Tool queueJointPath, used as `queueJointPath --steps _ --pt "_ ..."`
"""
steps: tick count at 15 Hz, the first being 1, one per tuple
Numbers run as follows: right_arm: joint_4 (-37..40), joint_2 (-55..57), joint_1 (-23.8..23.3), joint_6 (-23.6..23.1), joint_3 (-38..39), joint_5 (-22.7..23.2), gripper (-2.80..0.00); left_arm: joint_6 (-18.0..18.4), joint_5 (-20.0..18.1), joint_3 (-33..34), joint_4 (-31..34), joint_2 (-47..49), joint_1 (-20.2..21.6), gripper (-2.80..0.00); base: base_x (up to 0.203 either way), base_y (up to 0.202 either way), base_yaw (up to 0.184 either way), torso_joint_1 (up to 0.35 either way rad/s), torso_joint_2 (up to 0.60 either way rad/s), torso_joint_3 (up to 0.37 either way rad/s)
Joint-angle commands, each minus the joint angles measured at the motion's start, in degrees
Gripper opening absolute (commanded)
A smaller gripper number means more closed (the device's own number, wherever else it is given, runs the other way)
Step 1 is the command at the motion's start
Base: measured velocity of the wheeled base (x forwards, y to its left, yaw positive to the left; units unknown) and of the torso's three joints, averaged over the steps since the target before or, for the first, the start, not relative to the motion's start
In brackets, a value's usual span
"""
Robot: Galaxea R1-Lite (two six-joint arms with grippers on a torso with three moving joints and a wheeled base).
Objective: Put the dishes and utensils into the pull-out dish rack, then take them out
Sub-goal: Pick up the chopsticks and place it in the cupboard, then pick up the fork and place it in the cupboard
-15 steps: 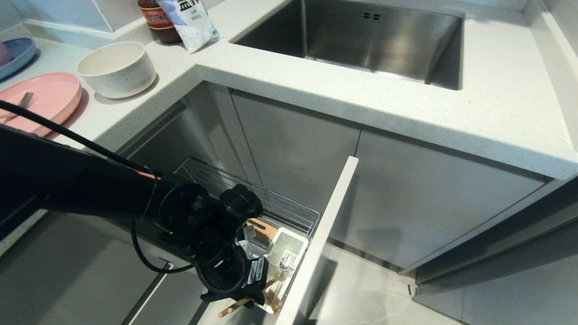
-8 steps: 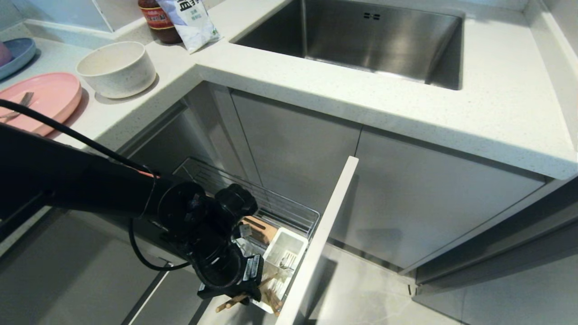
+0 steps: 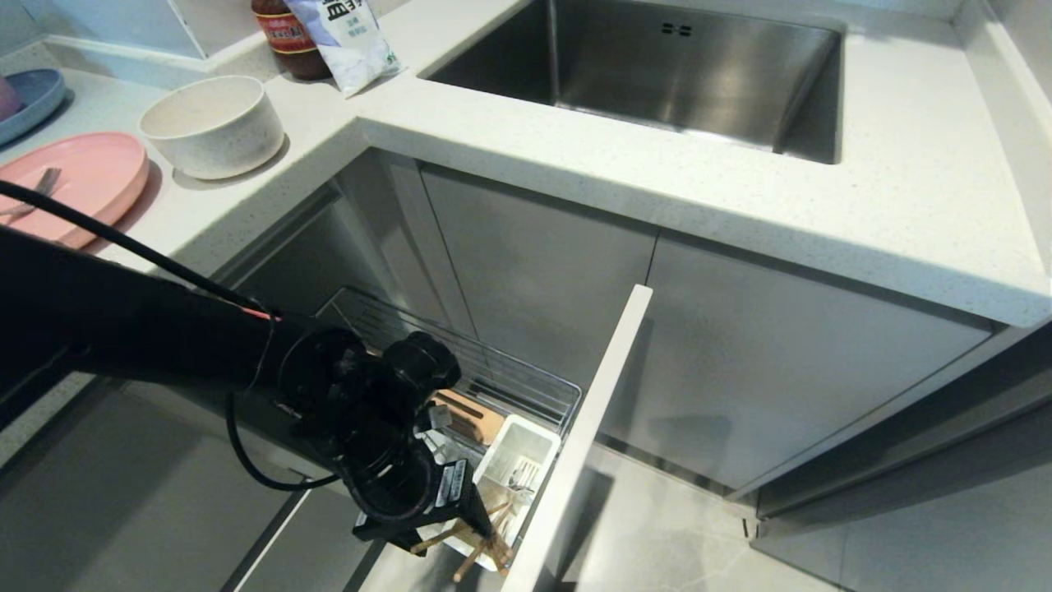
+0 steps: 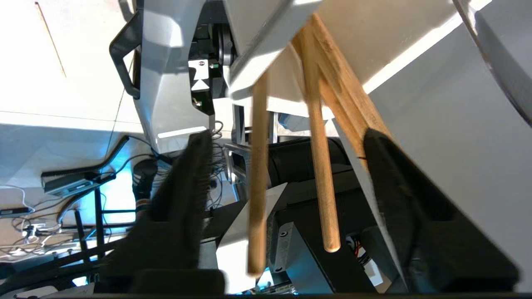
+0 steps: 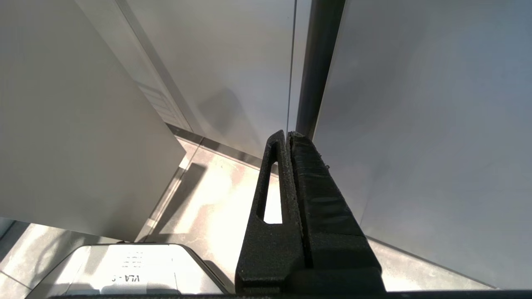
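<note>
The pull-out dish rack [image 3: 526,386] stands open below the counter, with its white cutlery box [image 3: 530,448] against the white front panel [image 3: 596,411]. My left gripper [image 3: 448,538] hovers at the near end of the box and is open. Two wooden chopsticks [image 4: 320,174] hang loose between its fingers [image 4: 187,187], touching neither, their far ends at the box [image 4: 374,37]. Silver cutlery [image 3: 519,477] lies in the box. The pink plate [image 3: 82,168], with a fork [image 3: 37,187] on it, and the speckled bowl [image 3: 212,123] stand on the counter. My right gripper [image 5: 288,135] is shut and empty, low by the cabinet fronts.
A steel sink [image 3: 657,74] is set in the counter at the back. A brown bottle [image 3: 283,37] and a white bag [image 3: 349,41] stand by the bowl, and a blue plate [image 3: 33,94] sits at the far left. Grey cabinet doors [image 3: 740,362] close off the right.
My left gripper has opened and let go of the chopsticks, which now splay apart and lean at the cutlery box. The left arm has drifted slightly leftward.
</note>
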Motion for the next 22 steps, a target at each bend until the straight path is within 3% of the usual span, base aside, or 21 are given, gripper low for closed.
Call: queueJointPath --steps 1,4,7,8,9,11,15,18,22 --pt "-0.02 -0.13 0.00 0.06 0.09 -0.01 -2.80 -0.17 0.12 0.02 0.23 -2.10 0.77 0.00 0.000 0.000 0.000 0.000 0.00 0.000" --pt "-0.02 -0.13 0.00 -0.01 0.07 -0.01 -2.80 -0.12 0.73 -0.22 0.23 -6.07 1.89 0.00 0.000 0.000 0.000 0.000 0.00 0.000" --pt "-0.02 -0.13 0.00 0.06 0.09 -0.01 -2.80 1.02 4.43 -2.02 0.20 -12.69 2.01 0.00 0.000 0.000 0.000 0.000 0.00 0.000" --pt "-0.02 -0.13 0.00 0.01 0.00 -0.01 -2.80 3.82 6.00 -2.19 0.21 -15.59 2.05 -2.80 0.000 0.000 0.000 0.000 0.00 0.000" --pt "-0.02 -0.13 0.00 0.03 0.02 -0.01 -2.80 6.93 8.67 -2.71 0.16 -18.51 1.99 -2.80 0.000 0.000 0.000 0.000 0.00 0.000" --pt "-0.02 -0.13 0.00 -0.01 0.09 -0.01 -2.80 10.08 17.57 -6.41 0.08 -23.36 1.12 -2.80 0.000 0.000 0.000 0.000 0.00 0.000" --pt "-0.02 -0.13 0.00 0.02 0.09 -0.01 -2.80 13.81 26.94 -13.49 -1.02 -33.28 1.22 -2.80 0.000 0.000 0.000 0.000 0.00 0.000" --pt "-0.02 -0.13 0.00 0.07 0.09 -0.01 -2.80 16.79 29.65 -14.80 -4.17 -41.01 2.83 -2.80 0.000 0.000 0.000 0.000 0.00 0.000" --pt "-0.02 -0.13 0.00 0.03 0.09 -0.01 -2.80 20.73 28.79 -16.27 -8.76 -46.30 14.43 -2.80 0.000 0.000 0.000 0.000 0.00 0.000"
